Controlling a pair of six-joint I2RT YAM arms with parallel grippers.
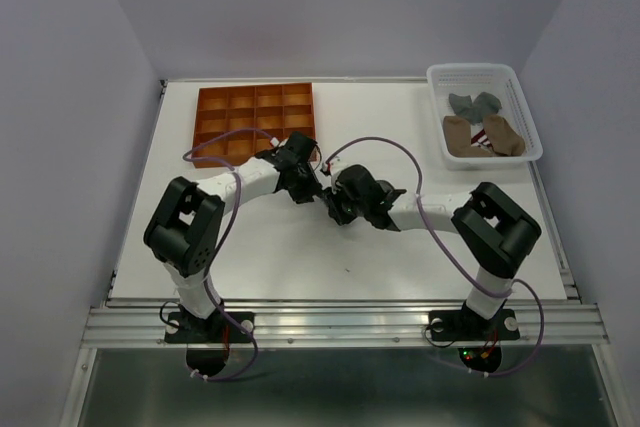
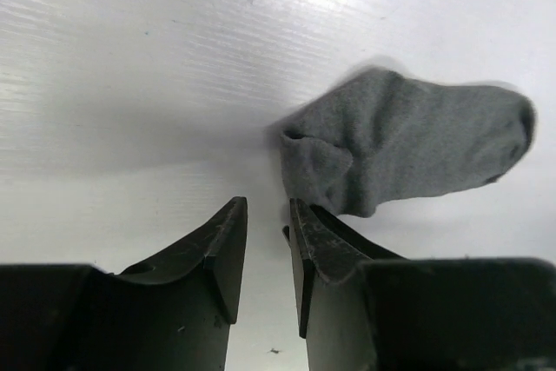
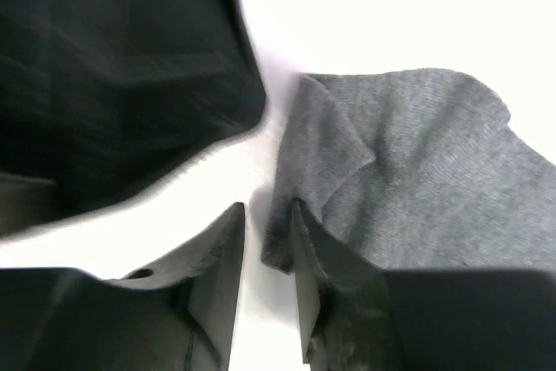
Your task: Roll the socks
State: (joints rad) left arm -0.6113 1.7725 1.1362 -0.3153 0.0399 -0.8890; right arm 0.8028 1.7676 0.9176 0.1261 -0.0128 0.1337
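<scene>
Meeting mid-table (image 1: 300,257), both arms hang over one grey sock (image 2: 408,145) lying there. More socks (image 1: 500,135) sit in the basket (image 1: 470,69) back right. The left gripper (image 2: 265,206) is cracked open and empty, sock just beside it. The right gripper (image 3: 268,210) is barely apart at the sock's edge, can't tell if it's pinching.
</scene>
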